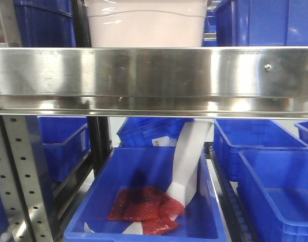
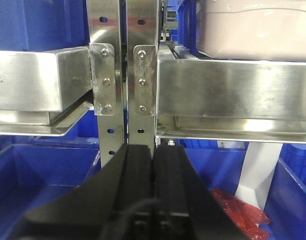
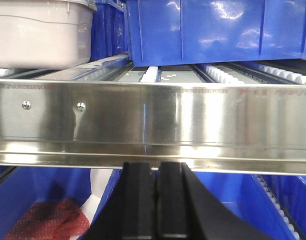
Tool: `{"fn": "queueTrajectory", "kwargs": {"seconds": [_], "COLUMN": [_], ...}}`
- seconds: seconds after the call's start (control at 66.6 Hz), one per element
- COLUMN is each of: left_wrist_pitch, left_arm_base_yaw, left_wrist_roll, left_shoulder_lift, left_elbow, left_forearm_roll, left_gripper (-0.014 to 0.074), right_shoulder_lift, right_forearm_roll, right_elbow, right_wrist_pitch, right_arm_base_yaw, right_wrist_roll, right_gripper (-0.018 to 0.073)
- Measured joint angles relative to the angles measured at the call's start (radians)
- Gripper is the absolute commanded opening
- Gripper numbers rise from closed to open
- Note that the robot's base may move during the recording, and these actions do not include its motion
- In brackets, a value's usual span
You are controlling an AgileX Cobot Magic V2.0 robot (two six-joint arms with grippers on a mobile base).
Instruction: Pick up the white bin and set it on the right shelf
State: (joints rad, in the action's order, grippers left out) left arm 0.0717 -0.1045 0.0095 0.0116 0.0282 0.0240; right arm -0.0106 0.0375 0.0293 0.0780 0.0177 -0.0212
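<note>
The white bin (image 1: 146, 27) stands on the right shelf (image 1: 154, 70), just behind its wide shiny front rail, between blue crates. In the left wrist view the white bin (image 2: 258, 27) sits at upper right above the right shelf's rail (image 2: 233, 87). The right wrist view has the white bin (image 3: 40, 35) at upper left, resting on the roller tracks behind the rail (image 3: 153, 120). My left gripper (image 2: 154, 147) is shut with nothing in it, below the rail and in front of the uprights. My right gripper (image 3: 156, 165) is shut and empty too, its tips just under the rail.
Blue crates (image 1: 264, 22) flank the bin on the shelf. Below, an open blue crate (image 1: 143, 201) holds red mesh bags (image 1: 143, 204) and a white folded sheet (image 1: 189, 161). More blue crates (image 1: 274, 191) lie to the right. Perforated uprights (image 2: 122, 50) divide two racks.
</note>
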Motion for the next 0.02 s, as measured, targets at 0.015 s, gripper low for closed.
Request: {"fn": "queueTrajectory", "kwargs": {"seconds": [0.015], "left_wrist_pitch": [0.000], "left_arm_base_yaw": [0.000], "left_wrist_roll": [0.000], "left_shoulder_lift": [0.000], "left_elbow": [0.000], "left_forearm_roll": [0.000], "left_gripper": [-0.0126], "right_shoulder_lift": [0.000], "right_forearm_roll": [0.000], "right_elbow": [0.000], "right_wrist_pitch": [0.000], "right_arm_base_yaw": [0.000], "right_wrist_roll": [0.000], "right_gripper": [0.0034]}}
